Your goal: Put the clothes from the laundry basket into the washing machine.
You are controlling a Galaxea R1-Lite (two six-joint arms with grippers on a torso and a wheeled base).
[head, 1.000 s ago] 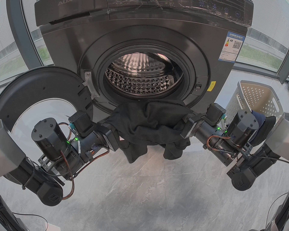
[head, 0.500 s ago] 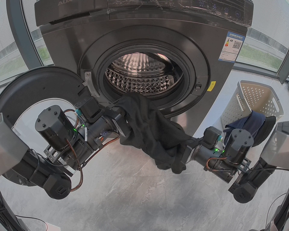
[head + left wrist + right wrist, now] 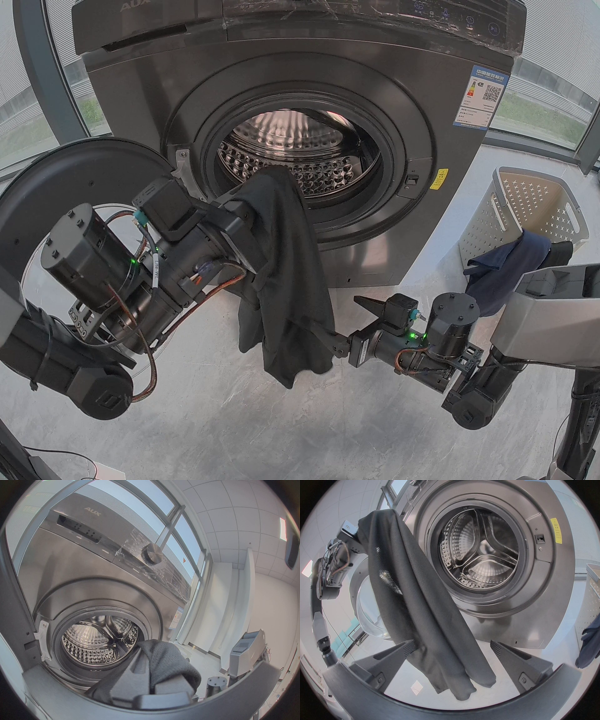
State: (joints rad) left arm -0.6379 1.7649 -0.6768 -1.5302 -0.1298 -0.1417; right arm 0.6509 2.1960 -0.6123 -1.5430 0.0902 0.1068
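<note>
The black garment hung from the left claw, just in front of the lower left rim of the washer's open mouth. Cloth hid the fingertips clamped on it. The left arm was raised beside the door. The right claw sat low by the hem, spread wide and holding nothing; whether it touched the cloth was unclear. Blue cloth draped over the basket at right.
</note>
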